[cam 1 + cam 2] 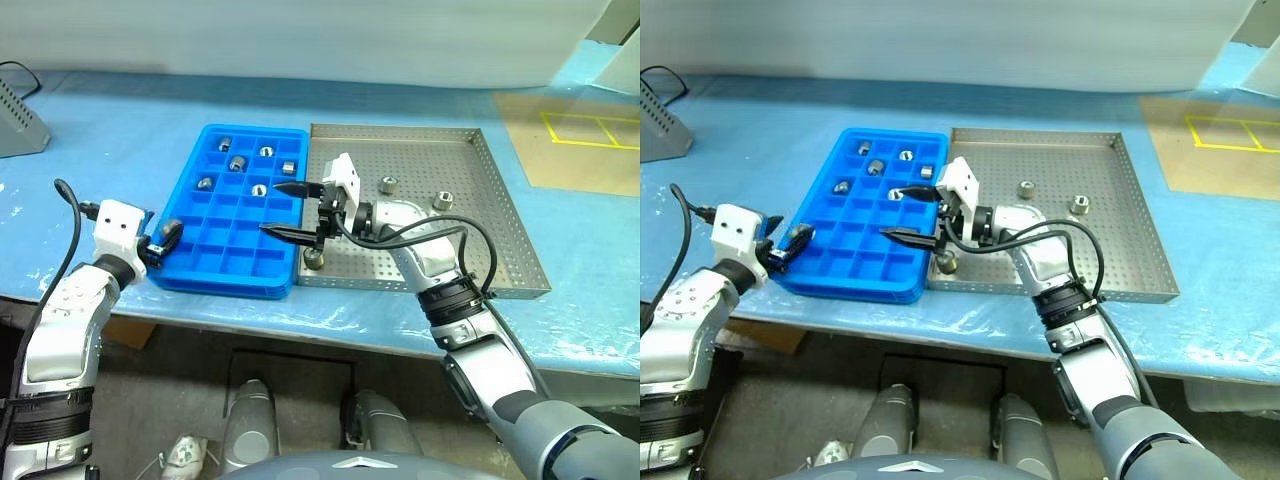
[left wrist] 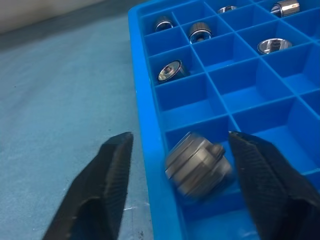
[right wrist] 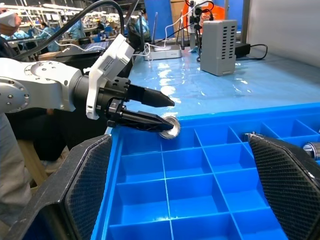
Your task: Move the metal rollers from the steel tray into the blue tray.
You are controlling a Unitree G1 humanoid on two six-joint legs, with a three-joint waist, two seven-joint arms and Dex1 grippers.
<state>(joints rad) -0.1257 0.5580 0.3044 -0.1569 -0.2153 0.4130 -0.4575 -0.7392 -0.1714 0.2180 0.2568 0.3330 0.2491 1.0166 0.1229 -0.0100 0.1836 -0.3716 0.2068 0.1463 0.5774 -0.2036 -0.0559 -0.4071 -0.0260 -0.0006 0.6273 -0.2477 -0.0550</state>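
The blue tray (image 1: 235, 262) lies left of the steel tray (image 1: 460, 150), edge to edge. Several metal rollers (image 1: 238, 163) sit in its far compartments. My left gripper (image 2: 181, 136) is open at the blue tray's near left edge. One roller (image 2: 199, 164) is just being let go, blurred between its fingers, above a compartment beside the rim. It also shows by the left gripper (image 3: 170, 116) in the right wrist view. My right gripper (image 1: 272, 208) is open and empty, pointing left over the blue tray's right side. Three rollers (image 1: 388, 184) (image 1: 442, 199) (image 1: 314, 258) rest on the steel tray.
A grey box (image 1: 15, 125) stands at the far left of the blue table. A brown board with yellow tape (image 1: 580, 140) lies at the far right. The table's front edge (image 1: 330, 335) runs just below both trays.
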